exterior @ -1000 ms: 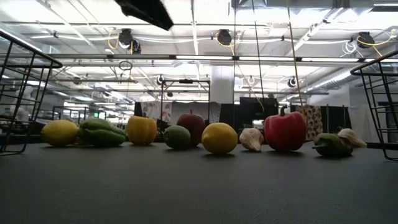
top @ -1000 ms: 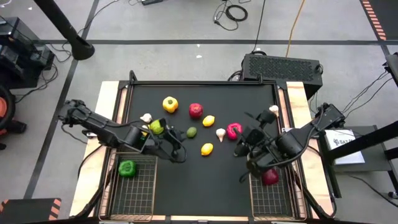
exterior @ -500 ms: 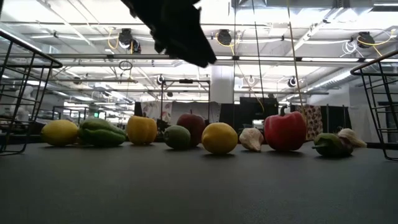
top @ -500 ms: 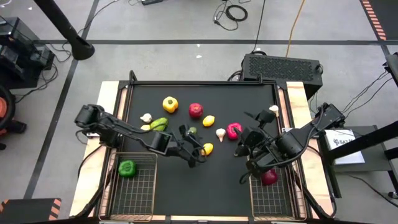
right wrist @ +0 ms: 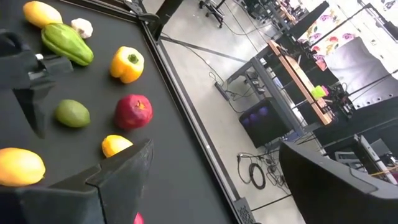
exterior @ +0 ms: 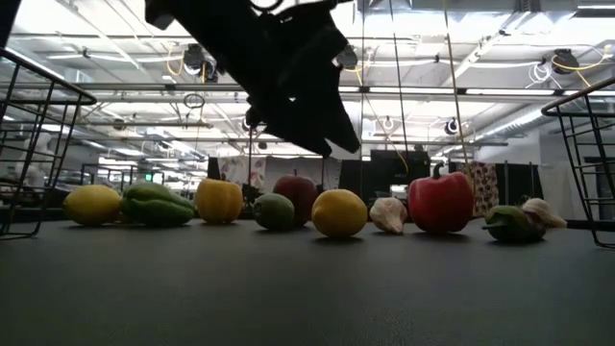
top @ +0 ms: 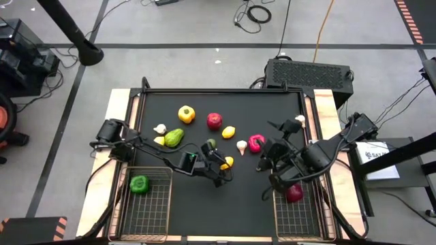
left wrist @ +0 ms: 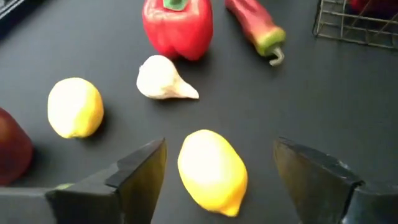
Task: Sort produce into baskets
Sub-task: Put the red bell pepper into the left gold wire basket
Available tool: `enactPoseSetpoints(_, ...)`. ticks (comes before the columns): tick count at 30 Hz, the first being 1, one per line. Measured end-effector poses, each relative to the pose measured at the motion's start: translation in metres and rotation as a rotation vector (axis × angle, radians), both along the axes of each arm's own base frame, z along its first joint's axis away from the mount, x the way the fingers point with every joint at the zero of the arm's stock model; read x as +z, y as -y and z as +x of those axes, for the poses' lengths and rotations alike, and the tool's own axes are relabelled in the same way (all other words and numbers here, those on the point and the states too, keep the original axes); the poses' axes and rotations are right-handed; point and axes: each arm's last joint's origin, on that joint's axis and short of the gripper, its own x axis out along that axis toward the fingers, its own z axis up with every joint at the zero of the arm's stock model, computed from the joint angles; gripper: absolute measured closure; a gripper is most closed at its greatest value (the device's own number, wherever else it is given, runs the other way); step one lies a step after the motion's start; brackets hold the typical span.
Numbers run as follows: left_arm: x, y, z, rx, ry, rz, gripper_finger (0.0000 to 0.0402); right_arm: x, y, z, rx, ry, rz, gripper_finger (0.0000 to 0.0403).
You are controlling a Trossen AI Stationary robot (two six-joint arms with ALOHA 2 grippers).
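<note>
My left gripper (top: 221, 169) (left wrist: 219, 146) hangs open over the middle of the black table. Its fingers stand on either side of a yellow lemon (left wrist: 212, 171) (top: 227, 162) without touching it. A lime (top: 210, 143), a second lemon (top: 229, 132), a garlic bulb (top: 241, 145), a pink-red pepper (top: 256, 142), a red apple (top: 214, 120) and a yellow pepper (top: 186, 114) lie loose on the table. My right gripper (top: 267, 156) (right wrist: 216, 148) waits open, with nothing between its fingers, beside the right basket (top: 297, 211). That basket holds a red apple (top: 295, 193). The left basket (top: 148, 204) holds a green pepper (top: 139, 184).
A long green pepper (top: 174, 137), a garlic bulb (top: 160, 128) and a lemon (top: 159, 140) lie at the left. Another garlic bulb (top: 300, 121) lies at the far right. A red chili (left wrist: 255, 28) lies beside the pink-red pepper. Bare table lies between the two baskets at the near edge.
My left gripper has swung from beside the left basket toward the table's right, has come down over the lemon in the middle, and has opened on the way. No produce has moved.
</note>
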Motion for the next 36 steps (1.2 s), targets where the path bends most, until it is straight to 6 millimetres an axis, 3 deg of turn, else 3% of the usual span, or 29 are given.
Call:
enactPoseSetpoints(7,-0.010,-0.003,0.002,0.029,-0.025,-0.021,0.0092,0.000,0.002,0.001,-0.010,0.000,0.001,0.0065)
enactPoseSetpoints(20,-0.012,-0.011,-0.005,0.013,-0.130,0.001,0.0097,-0.003,0.006,0.003,-0.054,0.044,0.033,0.0065)
enactPoseSetpoints(25,0.014,-0.015,-0.013,-0.050,-0.189,0.013,0.0109,-0.014,0.022,0.011,-0.139,0.056,0.049,0.0065)
enactPoseSetpoints(29,0.039,-0.019,-0.028,-0.088,-0.223,0.087,0.0114,-0.035,0.039,0.021,-0.151,-0.097,0.073,0.0065)
enactPoseSetpoints(32,0.058,-0.025,-0.043,-0.040,-0.239,0.155,0.0114,-0.048,0.057,0.029,-0.145,-0.231,0.177,0.0065)
enactPoseSetpoints(36,0.074,-0.033,-0.062,0.067,-0.262,0.206,0.0114,-0.055,0.081,0.038,-0.187,-0.258,0.376,0.0065)
